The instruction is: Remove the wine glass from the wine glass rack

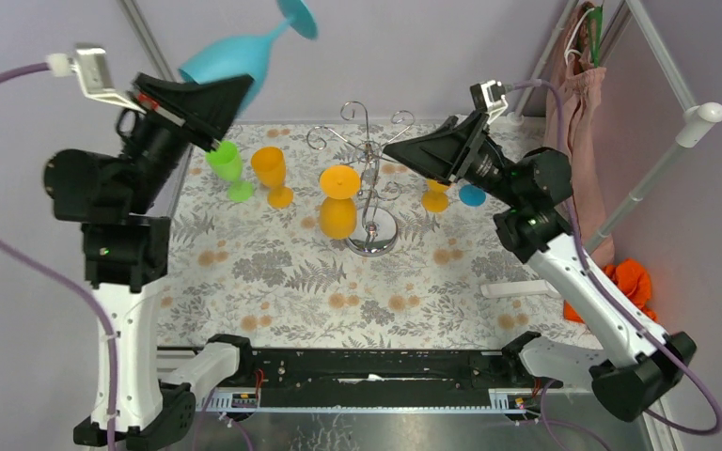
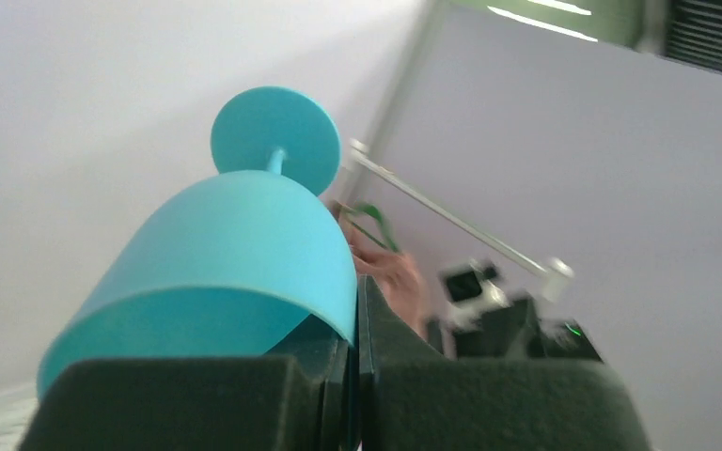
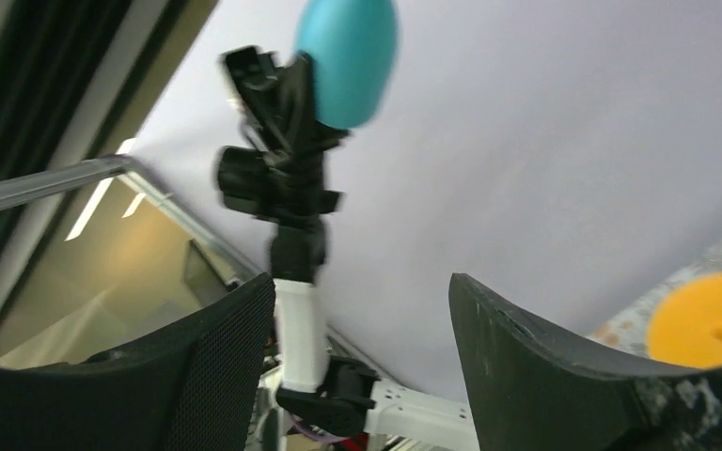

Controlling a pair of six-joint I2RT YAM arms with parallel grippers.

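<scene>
Across the flowered table (image 1: 273,272), seen from above, the left arm (image 1: 122,216) rises at 9 o'clock and the right arm (image 1: 564,254) leans in from 4 o'clock. At the table's centre stands the wine glass rack (image 1: 368,183). Its round base is partly masked by an upside-down orange glass (image 1: 338,207) at its 9 o'clock, and its thin scroll arms are hard to trace against the pale wall.

The wine glass (image 1: 235,58), turquoise, is off the rack and in the air at 11 o'clock. It is tilted, with its foot cut by the upper edge of the view. The left gripper (image 1: 209,105) is pinching its rim. In the left wrist view the fingers (image 2: 498,404) press together on the bowl wall and hide its lower part.

The right gripper (image 1: 402,148) sits at 3 o'clock of the rack, its fingers (image 3: 545,376) spread with nothing between them. That view is blurred.

A green glass (image 1: 229,167), its top barely covered by the left gripper, and a second orange glass (image 1: 271,174) stand at 10 o'clock. A small orange glass (image 1: 435,195) and a blue disc (image 1: 472,195) are partly hidden behind the right arm.
</scene>
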